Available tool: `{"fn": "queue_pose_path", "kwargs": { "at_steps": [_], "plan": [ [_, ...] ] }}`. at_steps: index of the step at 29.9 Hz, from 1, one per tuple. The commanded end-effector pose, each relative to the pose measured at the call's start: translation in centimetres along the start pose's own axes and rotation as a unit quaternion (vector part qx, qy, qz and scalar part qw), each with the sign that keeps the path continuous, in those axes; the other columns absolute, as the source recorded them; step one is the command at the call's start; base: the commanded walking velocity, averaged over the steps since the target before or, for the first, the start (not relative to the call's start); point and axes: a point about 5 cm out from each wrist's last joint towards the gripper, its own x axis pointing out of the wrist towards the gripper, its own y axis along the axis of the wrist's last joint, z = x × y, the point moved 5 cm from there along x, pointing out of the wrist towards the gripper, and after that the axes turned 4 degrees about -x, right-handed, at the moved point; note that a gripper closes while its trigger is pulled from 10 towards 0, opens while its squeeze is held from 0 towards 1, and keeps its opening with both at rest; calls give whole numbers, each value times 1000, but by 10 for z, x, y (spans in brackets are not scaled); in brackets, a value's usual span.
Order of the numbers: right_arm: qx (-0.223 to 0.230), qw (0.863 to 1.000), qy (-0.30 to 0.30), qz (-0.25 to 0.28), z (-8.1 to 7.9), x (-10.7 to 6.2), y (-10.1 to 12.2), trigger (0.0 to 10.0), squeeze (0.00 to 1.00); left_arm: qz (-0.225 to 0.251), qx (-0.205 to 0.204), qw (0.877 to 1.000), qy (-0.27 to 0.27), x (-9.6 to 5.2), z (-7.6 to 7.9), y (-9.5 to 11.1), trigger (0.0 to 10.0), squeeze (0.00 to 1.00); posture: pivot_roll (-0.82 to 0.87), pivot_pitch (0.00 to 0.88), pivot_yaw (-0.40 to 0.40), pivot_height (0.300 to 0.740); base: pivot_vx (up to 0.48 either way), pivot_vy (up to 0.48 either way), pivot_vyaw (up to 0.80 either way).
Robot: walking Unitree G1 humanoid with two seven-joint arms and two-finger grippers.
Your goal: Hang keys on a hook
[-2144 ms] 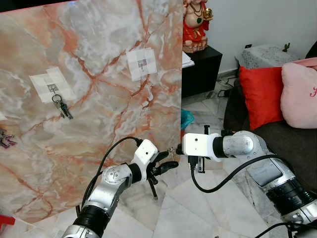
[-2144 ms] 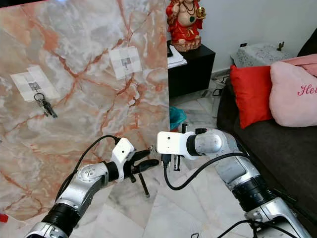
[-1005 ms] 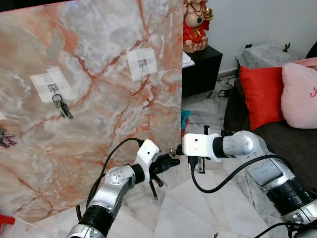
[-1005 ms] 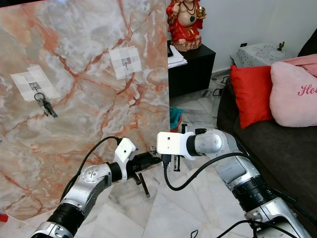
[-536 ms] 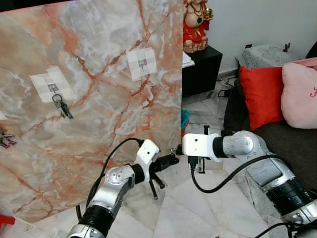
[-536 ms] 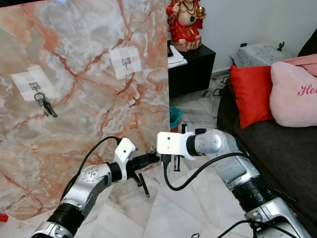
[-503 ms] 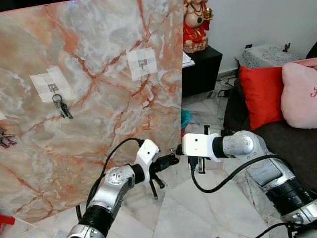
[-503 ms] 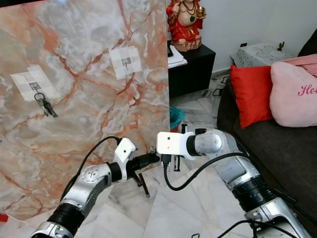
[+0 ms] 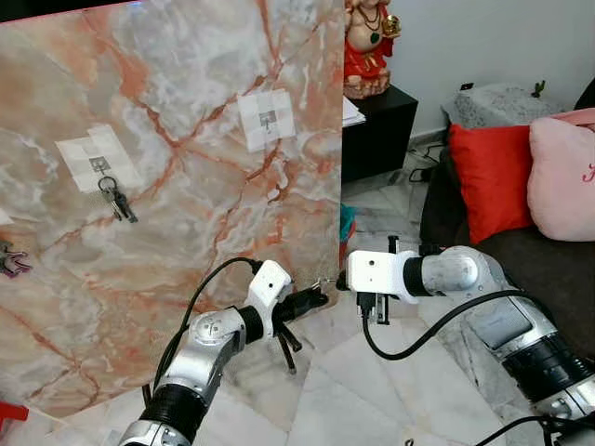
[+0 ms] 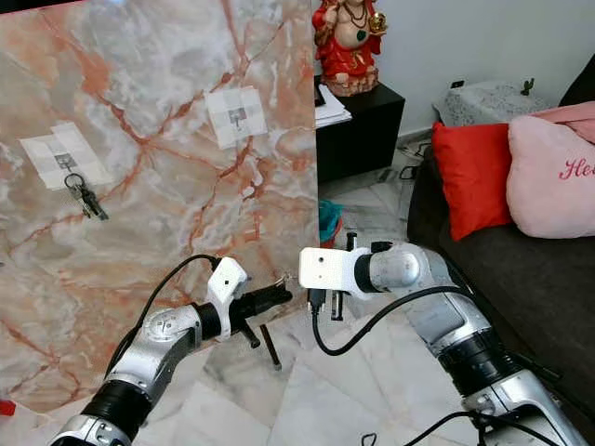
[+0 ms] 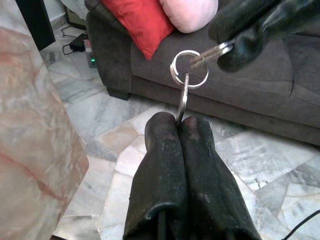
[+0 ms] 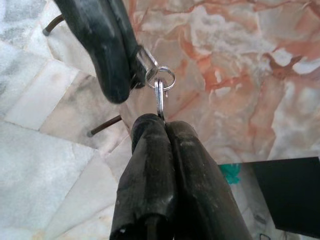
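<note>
Both grippers meet low down at the right edge of the marble panel (image 9: 186, 167), just above the tiled floor (image 9: 372, 390). The left gripper (image 9: 316, 299) has its two black fingers pressed together on one key of the small key set (image 11: 188, 70), and the right gripper (image 12: 159, 120) has its fingers closed on another key of the same set, so the silver ring (image 11: 189, 69) hangs between the two fingertips with a key pinched on either side. The set is well below the empty hook (image 9: 267, 118) on its white pad in the upper right of the panel. Further left on the panel another bunch of keys (image 9: 115, 199) hangs from a second hook (image 9: 98, 165). To the right of the panel stands a black cabinet (image 9: 376, 130) with a red figurine (image 9: 365, 46) on top, and beyond it a dark sofa (image 9: 521, 251) with a red cushion (image 9: 493, 177) and a pink cushion (image 9: 562, 177).
</note>
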Motion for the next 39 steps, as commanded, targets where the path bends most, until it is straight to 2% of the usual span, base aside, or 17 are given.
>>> {"fn": "queue_pose_path", "kwargs": {
  "at_steps": [1, 29, 30, 31, 32, 35, 36, 39],
  "plan": [
    [-6, 1000, -3, -13, 2, -1, -5, 10000, 0, 12, 6, 1000, 3, -4, -3, 6, 0, 0, 121, 0, 33, 740, 0, 0, 0],
    [-3, 1000, -1, -20, 0, 2, -10, 10000, 0, 10, 12, 1000, 6, -5, -4, 5, 0, 0, 124, 0, 29, 740, 0, 0, 0],
    [-3, 1000, -2, -20, 1, 2, -10, 10000, 0, 4, 21, 1000, 13, -5, -5, 4, 9176, 0, 125, 0, 29, 740, 0, 0, 0],
    [-4, 1000, -2, -20, 1, 2, -10, 10000, 0, 0, 28, 999, 17, -5, -7, 3, 9176, 0, 125, 0, 29, 740, 0, 0, 0],
    [-5, 1000, -2, -19, 2, 2, -9, 10000, 0, -5, 35, 999, 21, -5, -8, 1, 10000, 0, 124, 0, 29, 740, 0, 0, 0],
    [-6, 1000, -3, -18, 2, 2, -8, 10000, 0, -5, 35, 999, 22, -5, -8, 1, 10000, 0, 124, 0, 29, 740, 0, 0, 0],
    [-8, 1000, -3, -16, 2, 1, -7, 10000, 0, -2, 36, 999, 19, -5, -7, 2, 10000, 1000, 124, 0, 29, 740, 0, 0, 0],
    [-10, 1000, -3, -15, 3, 1, -5, 10000, 0, -1, 35, 999, 13, -5, -5, 3, 10000, 1000, 123, 0, 29, 740, 0, 0, 0]
  ]
}}
